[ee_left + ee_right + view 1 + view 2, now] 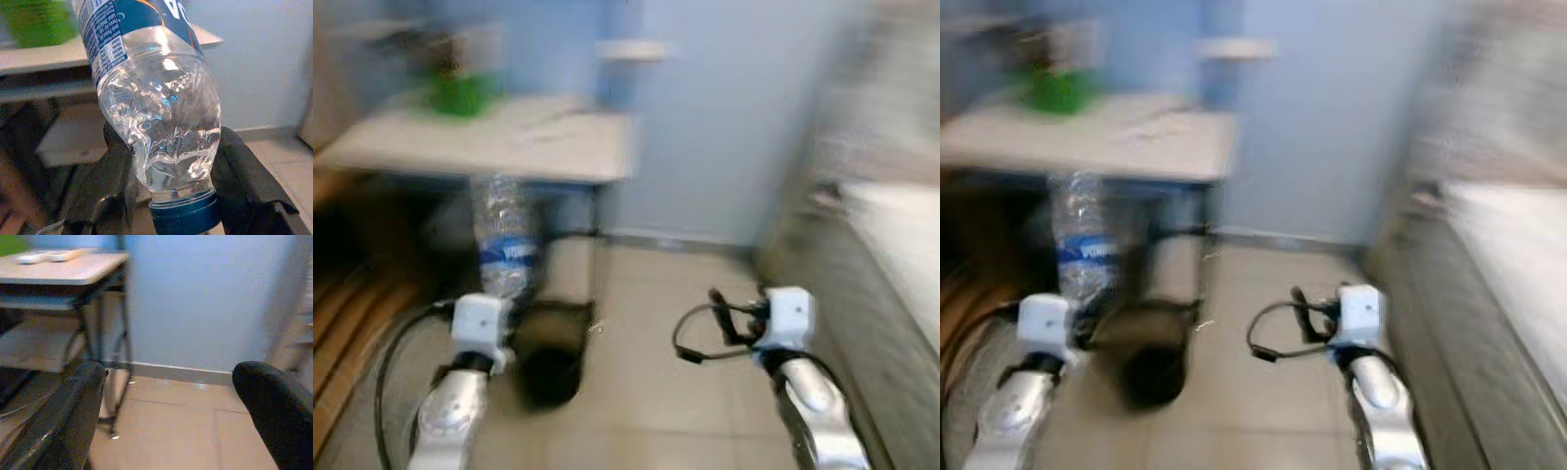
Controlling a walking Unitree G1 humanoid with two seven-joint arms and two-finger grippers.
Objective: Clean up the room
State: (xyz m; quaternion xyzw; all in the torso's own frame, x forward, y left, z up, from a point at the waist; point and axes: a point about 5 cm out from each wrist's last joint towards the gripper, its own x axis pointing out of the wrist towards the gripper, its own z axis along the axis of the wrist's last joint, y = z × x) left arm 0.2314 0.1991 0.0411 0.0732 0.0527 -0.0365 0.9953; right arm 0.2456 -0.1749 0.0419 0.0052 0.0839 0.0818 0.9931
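Left gripper clamped on a clear plastic water bottle, black fingers pressed against either side of its crumpled neck end. Bottle held upside down, blue cap nearest the wrist, blue label farther out. In the head views, bottle standing up from the left gripper, in front of the worktop's edge and reaching about level with it.

Right gripper spread wide apart, nothing between its two black fingers; held out over the tiled floor, to the right of the worktop, with a loop of black cable at its wrist.

Pale worktop up ahead on the left, on dark metal legs, set against a light blue wall. Green blurred item on the worktop's far side; too smeared to identify. Round dark object on the floor below the worktop's near corner. Bed with a pale cover well to the right of the worktop. Head views heavily blurred.
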